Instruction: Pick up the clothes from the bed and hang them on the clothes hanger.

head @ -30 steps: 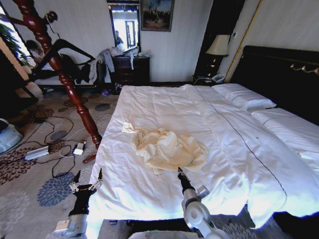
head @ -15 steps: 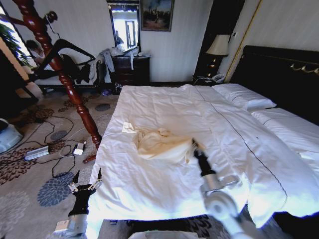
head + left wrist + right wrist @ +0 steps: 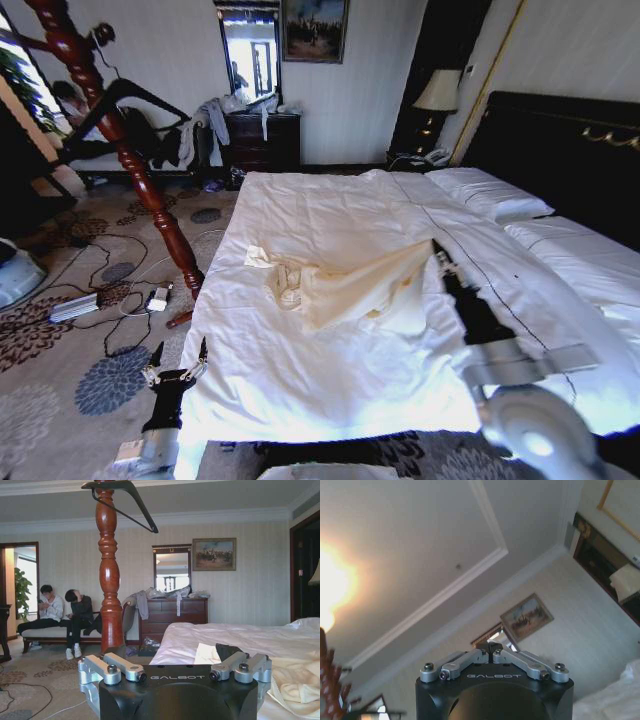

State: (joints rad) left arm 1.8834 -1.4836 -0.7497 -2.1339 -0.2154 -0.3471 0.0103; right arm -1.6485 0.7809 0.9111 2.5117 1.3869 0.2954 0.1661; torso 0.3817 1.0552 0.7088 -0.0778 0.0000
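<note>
The clothes (image 3: pixel 350 285), a cream garment, lie on the bed's white duvet (image 3: pixel 330 210). One edge is pulled up and stretched toward my right gripper (image 3: pixel 437 250), which is shut on it above the mattress. In the right wrist view the right gripper (image 3: pixel 491 647) points at the ceiling with its fingers pressed together. My left gripper (image 3: pixel 175 365) hangs open beside the bed's near left corner, over the carpet. The left wrist view shows its fingers (image 3: pixel 125 667) spread wide and part of the clothes (image 3: pixel 295 680). The black clothes hanger (image 3: pixel 140 95) (image 3: pixel 127 500) hangs on a wooden stand.
The turned red-brown stand post (image 3: pixel 120 140) rises left of the bed. Cables and a power strip (image 3: pixel 75 305) lie on the patterned carpet. A dark dresser (image 3: pixel 265 140) stands at the far wall. Pillows (image 3: pixel 490 192) and a black headboard (image 3: pixel 560 150) lie to the right.
My right gripper has moved up the bed and to the right, dragging the garment's edge with it, so the crumpled heap is now stretched out. The left arm has stayed put.
</note>
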